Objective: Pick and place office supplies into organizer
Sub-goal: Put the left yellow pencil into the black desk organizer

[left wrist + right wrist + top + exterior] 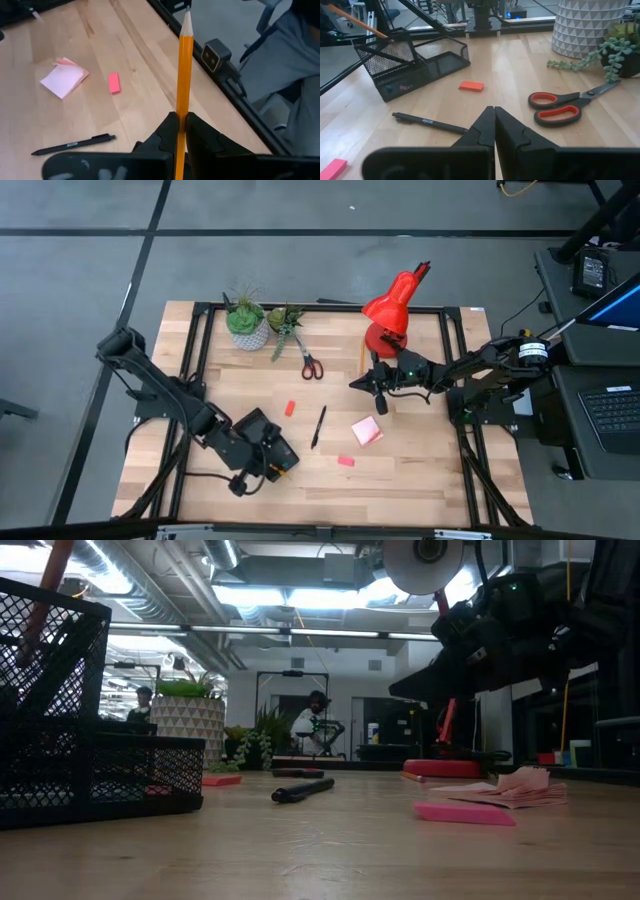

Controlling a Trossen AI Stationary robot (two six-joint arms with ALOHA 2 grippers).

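The left gripper pinches an orange wooden pencil above the black mesh organizer; the right gripper, fingers closed on nothing, hovers near the red desk lamp over the light wooden table.

Left arm: stretched from the table's left edge toward the near middle, bent at the elbow
Left gripper: fingers pressed together on an orange pencil, which is held at a slant between them
Right arm: reached in from the right edge, extended toward the table's centre
Right gripper: fingers closed flat against each other, nothing held, poised above the tabletop
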